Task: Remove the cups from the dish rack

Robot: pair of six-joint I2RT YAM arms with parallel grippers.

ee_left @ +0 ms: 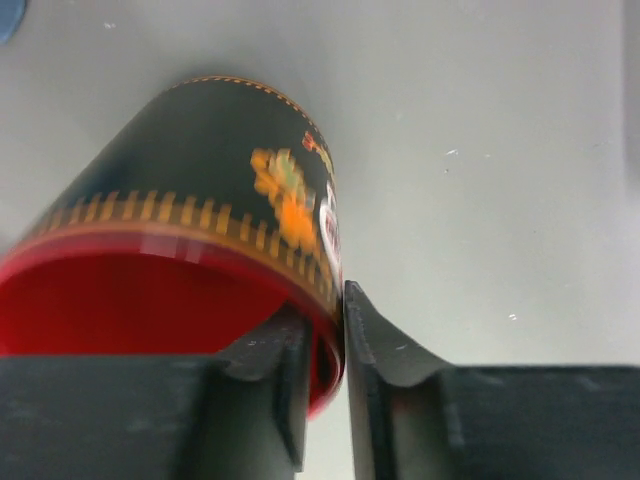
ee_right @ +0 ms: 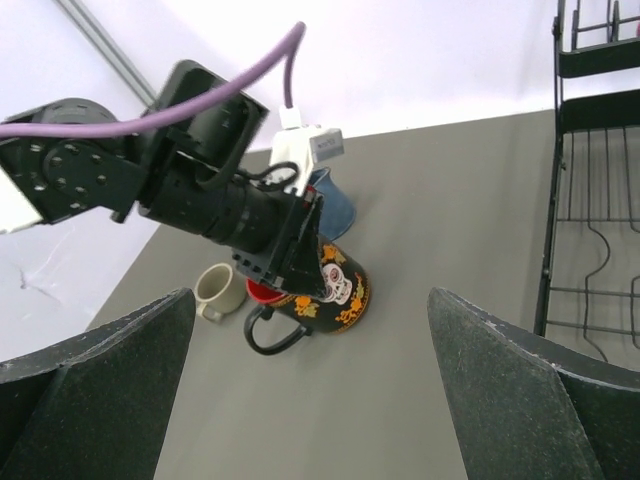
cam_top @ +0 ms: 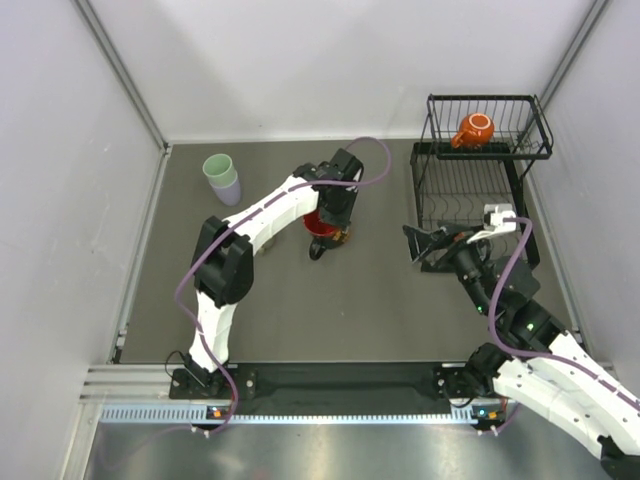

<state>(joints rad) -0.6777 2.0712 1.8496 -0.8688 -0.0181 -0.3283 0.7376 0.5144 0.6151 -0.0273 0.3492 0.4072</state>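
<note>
My left gripper is shut on the rim of the black floral mug, one finger inside the red interior and one on the outer wall. The mug stands upright at the mat, handle toward the front. A small beige mug and a blue mug stand just beside it. A pale green tumbler sits nested in a lavender tumbler at the back left. A small orange mug lies in the raised basket of the dish rack. My right gripper hangs open and empty in front of the rack.
The rack's lower tier shows bare wire at the right of the right wrist view. White walls close the mat on the left, back and right. The left arm's purple cable loops above the mugs.
</note>
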